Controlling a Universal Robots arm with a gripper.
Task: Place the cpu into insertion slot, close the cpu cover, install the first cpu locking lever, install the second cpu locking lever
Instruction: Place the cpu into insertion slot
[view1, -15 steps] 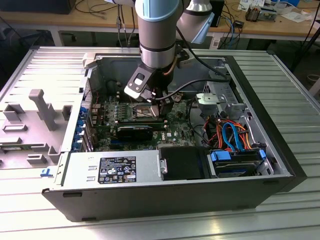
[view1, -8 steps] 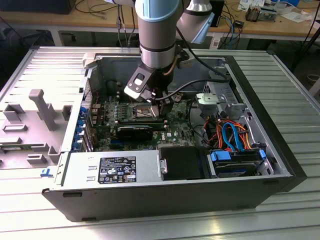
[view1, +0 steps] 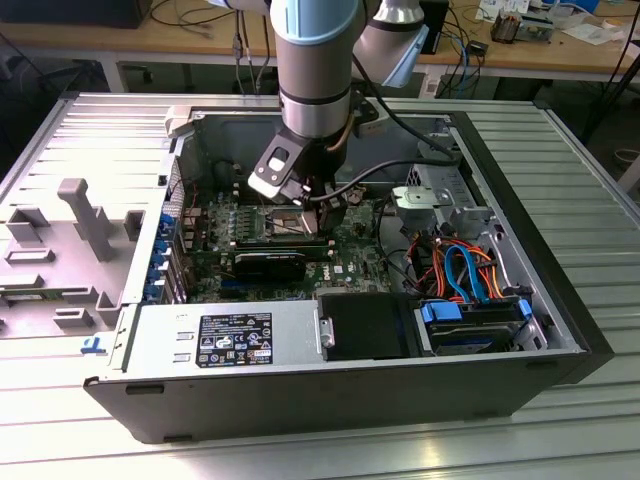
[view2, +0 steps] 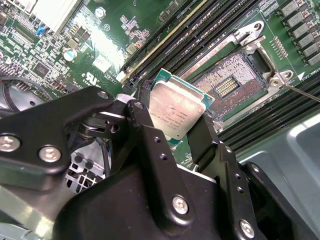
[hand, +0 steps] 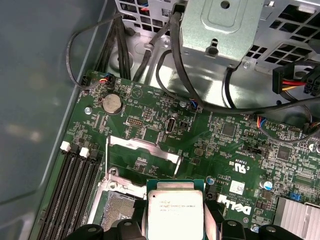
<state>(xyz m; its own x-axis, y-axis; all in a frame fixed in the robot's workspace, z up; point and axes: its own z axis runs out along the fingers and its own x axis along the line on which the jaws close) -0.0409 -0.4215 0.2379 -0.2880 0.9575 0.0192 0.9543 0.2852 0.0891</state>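
My gripper (view2: 176, 116) is shut on the cpu (view2: 176, 107), a small square chip with a silvery top and green edge, pinched between two black fingers (view2: 145, 125). The chip hangs tilted just above the motherboard, beside the insertion slot (view2: 227, 86). That slot lies uncovered, with its field of contacts showing. In the first wrist view the cpu (hand: 175, 212) sits in the gripper (hand: 175, 227) next to the insertion slot (hand: 116, 211). The cpu cover (hand: 142, 149), a silver frame, stands swung open past the slot. In the exterior view the gripper (view1: 322, 207) is low inside the computer case.
Long black memory slots (view2: 200, 37) flank the socket. A metal drive cage (hand: 225, 25) with black cables (hand: 165, 75) is close by. The exterior view shows the power supply (view1: 220, 340), a black fan shroud (view1: 365, 325), coloured cables (view1: 460, 270) and the case walls (view1: 520, 200).
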